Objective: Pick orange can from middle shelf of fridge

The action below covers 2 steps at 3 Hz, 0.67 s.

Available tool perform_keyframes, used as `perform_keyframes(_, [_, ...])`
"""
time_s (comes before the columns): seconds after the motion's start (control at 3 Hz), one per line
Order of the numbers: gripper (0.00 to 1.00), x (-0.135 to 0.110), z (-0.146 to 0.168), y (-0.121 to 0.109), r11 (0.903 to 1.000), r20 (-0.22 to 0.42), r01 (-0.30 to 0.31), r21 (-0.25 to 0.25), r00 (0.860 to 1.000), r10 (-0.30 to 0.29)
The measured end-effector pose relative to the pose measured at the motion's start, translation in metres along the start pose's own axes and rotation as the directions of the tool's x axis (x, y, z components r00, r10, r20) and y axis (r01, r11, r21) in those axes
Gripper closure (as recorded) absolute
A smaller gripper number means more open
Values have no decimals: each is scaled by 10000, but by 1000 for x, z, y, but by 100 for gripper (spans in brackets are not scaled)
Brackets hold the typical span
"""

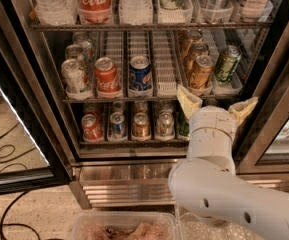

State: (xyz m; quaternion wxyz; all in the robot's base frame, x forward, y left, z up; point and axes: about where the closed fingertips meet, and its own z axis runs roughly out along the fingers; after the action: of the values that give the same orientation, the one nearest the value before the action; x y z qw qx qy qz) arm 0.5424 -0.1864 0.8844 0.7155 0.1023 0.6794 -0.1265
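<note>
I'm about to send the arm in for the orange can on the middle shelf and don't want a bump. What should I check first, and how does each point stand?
1. Fridge open towards the arm: ok.
2. Orange can at the front of the middle shelf, nothing before it: ok.
3. Gripper jaws open and empty: ok.
4. Gripper level with the can: not ok; it sits lower, at the shelf's front edge.
5. Room for a jaw between the orange can and the green can to its right: cannot tell.
</note>
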Motion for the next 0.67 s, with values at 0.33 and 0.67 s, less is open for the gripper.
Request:
perform_keyframes(0.33, [0,0,0,0,10000,9,-10,1,10000,10])
perform_keyframes(0.67, [0,-8,7,4,9999,286,-89,-106,9995,92])
